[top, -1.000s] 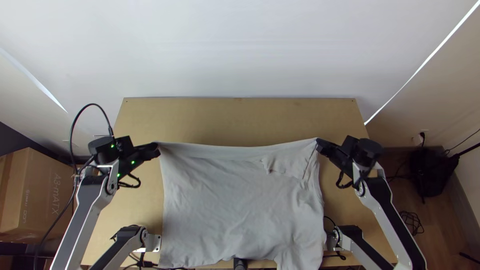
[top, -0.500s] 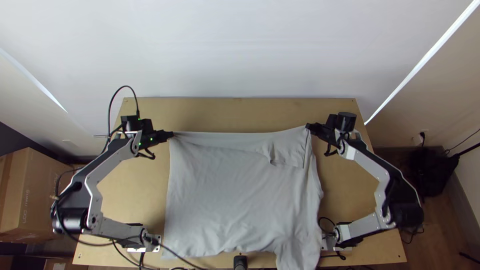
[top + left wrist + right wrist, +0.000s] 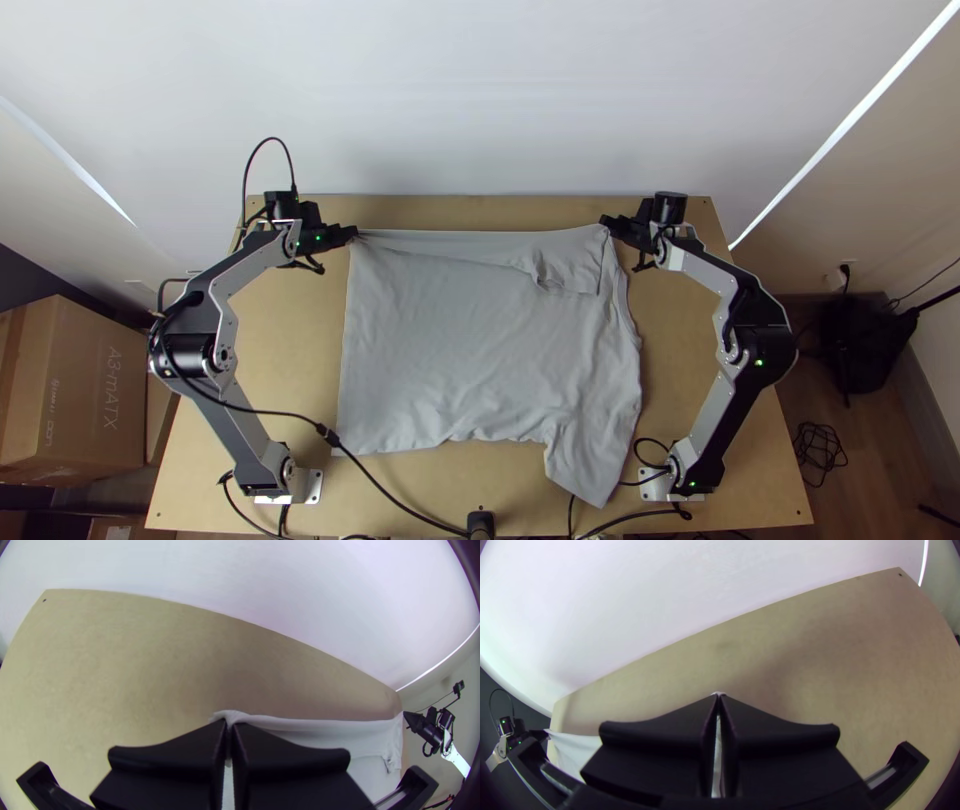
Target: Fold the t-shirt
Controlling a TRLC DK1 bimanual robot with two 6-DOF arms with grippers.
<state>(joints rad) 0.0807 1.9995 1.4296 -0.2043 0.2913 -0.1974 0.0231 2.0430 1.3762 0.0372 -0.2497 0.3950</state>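
The light grey t-shirt (image 3: 480,340) hangs and lies between the two arms, spread out, its far edge stretched nearly straight. At its far left corner is my left gripper (image 3: 352,233), and my right gripper (image 3: 607,222) is at the far right corner. A small flap of cloth is folded near the right corner, and a sleeve-like part hangs down at the near right. In the left wrist view my left gripper (image 3: 229,726) is shut on the shirt's corner (image 3: 232,715). My right gripper (image 3: 720,699) pinches cloth (image 3: 717,755) in the right wrist view.
The wooden table (image 3: 430,212) shows beyond the shirt and along both sides. A white wall (image 3: 480,90) rises behind its far edge. A black cable (image 3: 390,497) crosses the near left, and a dark post (image 3: 481,522) stands at the near edge.
Both grippers have moved toward the table's far edge and slightly inward, drawing the shirt with them. Its near hem has slid away from the table's near edge, uncovering wood there.
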